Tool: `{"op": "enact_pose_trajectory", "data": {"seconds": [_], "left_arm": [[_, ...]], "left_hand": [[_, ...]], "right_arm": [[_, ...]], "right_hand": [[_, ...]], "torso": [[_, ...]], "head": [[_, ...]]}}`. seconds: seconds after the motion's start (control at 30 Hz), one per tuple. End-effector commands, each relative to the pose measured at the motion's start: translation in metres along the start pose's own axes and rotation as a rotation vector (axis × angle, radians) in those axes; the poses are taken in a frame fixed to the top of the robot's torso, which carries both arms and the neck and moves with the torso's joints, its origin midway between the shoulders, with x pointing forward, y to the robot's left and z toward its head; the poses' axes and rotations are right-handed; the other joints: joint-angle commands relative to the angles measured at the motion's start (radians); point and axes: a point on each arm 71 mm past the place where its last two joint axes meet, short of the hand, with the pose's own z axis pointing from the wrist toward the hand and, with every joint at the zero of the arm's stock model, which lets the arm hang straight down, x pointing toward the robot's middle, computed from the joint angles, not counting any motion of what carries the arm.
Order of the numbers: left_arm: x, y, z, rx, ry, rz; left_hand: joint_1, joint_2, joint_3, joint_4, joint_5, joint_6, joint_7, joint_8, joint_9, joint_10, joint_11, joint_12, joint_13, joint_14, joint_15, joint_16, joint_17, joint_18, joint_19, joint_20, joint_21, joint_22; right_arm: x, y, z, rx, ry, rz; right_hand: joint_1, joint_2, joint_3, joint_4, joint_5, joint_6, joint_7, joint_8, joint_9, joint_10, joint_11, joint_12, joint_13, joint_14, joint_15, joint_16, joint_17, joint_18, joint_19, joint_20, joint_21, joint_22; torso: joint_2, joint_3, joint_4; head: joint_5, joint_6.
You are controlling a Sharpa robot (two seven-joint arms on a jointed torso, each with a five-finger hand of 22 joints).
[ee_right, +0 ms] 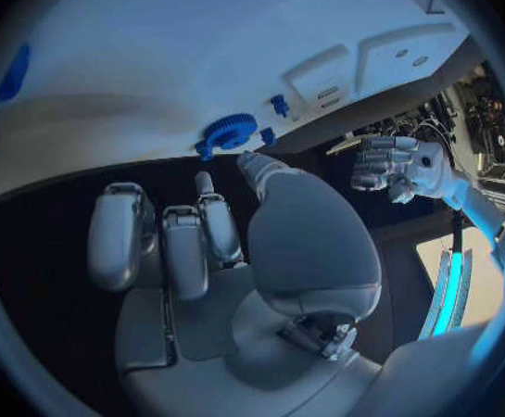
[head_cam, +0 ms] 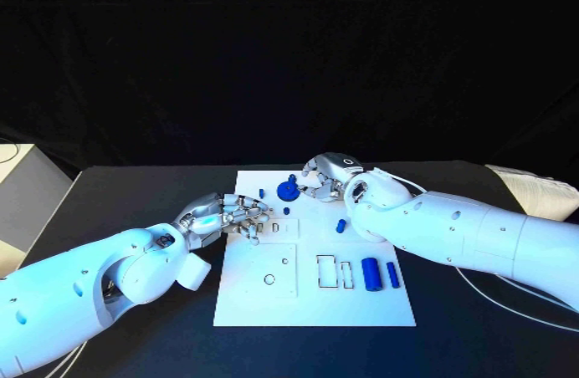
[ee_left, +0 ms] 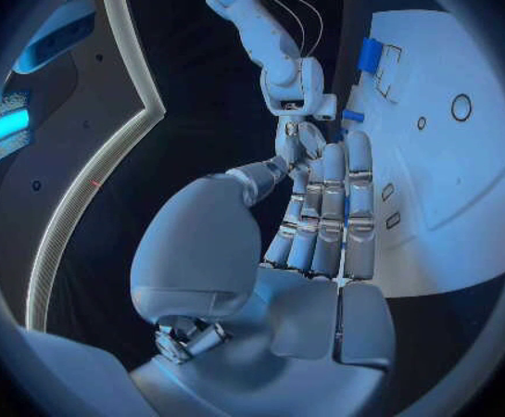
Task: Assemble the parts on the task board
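The white task board [head_cam: 248, 298] lies in the middle of the black table. A blue gear [head_cam: 287, 191] stands near its far edge, with a small blue peg [head_cam: 262, 192] beside it. My right hand [head_cam: 324, 178] hovers just right of the gear, fingers apart and holding nothing; the gear [ee_right: 227, 134] lies just beyond its thumb. My left hand [head_cam: 242, 214] reaches over the board's left edge by two small slots, fingers straight and side by side [ee_left: 327, 208], nothing in them. A short blue peg [head_cam: 341, 224] lies mid-board. A thick blue cylinder [head_cam: 371, 273] and a thinner one [head_cam: 392, 273] lie at the near right.
Rectangular cut-outs [head_cam: 328, 270] sit left of the two cylinders, and a raised square plate with round holes [head_cam: 272, 271] takes the near-left part of the board. A white cable [head_cam: 507, 298] runs over the table on the right. A pale box [head_cam: 24, 194] stands at the far left.
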Motion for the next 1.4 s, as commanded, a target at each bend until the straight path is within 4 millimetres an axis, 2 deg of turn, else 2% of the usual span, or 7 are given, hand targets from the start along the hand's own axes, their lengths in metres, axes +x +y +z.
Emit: {"op": "enact_pose_trajectory", "data": {"seconds": [0.03,0.3,0.53,0.8,1.0,1.27,1.4], "left_arm": [[0.001,-0.001,0.0,0.015,0.009,-0.001],[-0.001,-0.001,0.0,0.018,0.004,-0.001],[-0.001,-0.001,0.001,0.021,0.003,-0.084],[-0.003,-0.001,0.001,0.038,0.002,-0.174],[-0.002,-0.001,0.001,0.042,0.014,-0.191],[0.001,-0.002,0.001,0.05,0.034,-0.238],[0.002,-0.002,0.001,0.052,0.046,-0.246]], "left_hand": [[-0.005,0.0,-0.001,-0.001,0.001,-0.007,0.028,-0.003,0.001,-0.003,0.0,-0.004,-0.002,-0.006,0.001,-0.006,-0.001,0.013,0.0,0.004,-0.004,-0.002],[-0.004,0.0,-0.001,-0.001,0.001,-0.007,0.028,-0.004,0.001,-0.003,0.0,-0.004,-0.002,-0.006,0.001,-0.006,-0.001,0.013,0.0,0.004,-0.004,-0.002],[0.003,0.003,0.001,-0.007,0.001,0.004,0.022,0.003,0.004,0.015,-0.005,0.006,0.002,-0.004,-0.002,-0.006,0.001,0.014,0.003,0.002,-0.005,-0.003],[0.011,0.001,-0.014,-0.023,0.002,0.026,0.005,0.009,0.007,0.084,-0.03,0.065,0.035,0.035,-0.023,0.035,0.027,0.014,0.034,-0.017,0.022,0.009],[0.012,0.002,-0.024,-0.026,0.001,0.031,0.002,0.008,0.007,0.086,-0.035,0.095,0.058,0.048,-0.028,0.068,0.052,0.014,0.045,-0.022,0.041,0.02],[0.006,0.002,-0.034,-0.02,0.002,0.031,-0.006,0.0,0.007,0.06,-0.044,0.175,0.124,0.104,-0.041,0.221,0.165,0.014,0.082,-0.035,0.126,0.07],[0.005,-0.001,-0.035,-0.018,0.001,0.036,-0.013,-0.001,0.01,0.06,-0.056,0.239,0.172,0.239,-0.051,0.46,0.386,0.003,0.127,-0.045,0.236,0.181]], "right_arm": [[-0.015,-0.005,-0.008,-0.031,-0.068,0.12],[-0.048,-0.039,-0.036,-0.041,-0.082,0.207],[-0.067,-0.08,-0.058,-0.015,-0.077,0.244],[-0.072,-0.122,-0.071,0.032,-0.064,0.227],[-0.065,-0.141,-0.077,0.065,-0.039,0.191],[-0.045,-0.147,-0.08,0.083,0.031,0.138],[-0.038,-0.149,-0.078,0.094,0.05,0.129]], "right_hand": [[0.026,-0.005,0.02,-0.012,0.008,0.005,0.002,0.0,-0.002,0.007,-0.002,0.006,0.025,0.077,0.006,0.005,0.143,-0.01,0.008,0.001,0.007,0.006],[0.082,-0.019,0.065,-0.055,0.008,0.007,0.005,-0.003,-0.007,0.001,0.001,0.001,0.019,0.076,0.008,0.005,0.142,-0.011,0.008,0.004,0.009,0.012],[0.112,-0.045,0.079,-0.084,0.001,0.009,0.005,-0.004,-0.01,0.004,0.001,0.003,0.021,0.076,0.008,0.009,0.146,-0.012,0.01,0.004,0.015,0.02],[0.123,-0.06,0.082,-0.096,-0.02,0.006,0.006,-0.007,-0.013,0.007,0.002,0.004,0.023,0.077,0.009,0.012,0.15,-0.015,0.013,0.004,0.024,0.031],[0.125,-0.061,0.082,-0.099,-0.022,0.006,0.006,-0.007,-0.013,0.007,0.002,0.004,0.023,0.077,0.009,0.012,0.15,-0.015,0.013,0.005,0.025,0.031],[0.126,-0.071,0.078,-0.102,-0.027,0.002,0.008,-0.009,-0.015,0.009,0.003,0.005,0.025,0.077,0.01,0.012,0.15,-0.015,0.013,0.005,0.025,0.032],[0.129,-0.072,0.078,-0.104,-0.019,-0.004,0.011,-0.013,-0.017,0.009,0.006,0.005,0.025,0.077,0.012,0.012,0.149,-0.015,0.013,0.006,0.025,0.032]], "torso": [[-0.003,0.0016,-0.0047],[-0.018,0.0076,-0.0147],[-0.032,0.0177,-0.0232],[-0.038,0.0223,-0.0359],[-0.037,0.028,-0.0418],[-0.029,0.0315,-0.0364],[-0.025,0.0338,-0.0354]], "head": [[0.003,0.004],[0.005,0.01],[-0.005,0.015],[-0.026,0.04],[-0.029,0.031],[-0.035,0.016],[-0.036,0.009]]}}
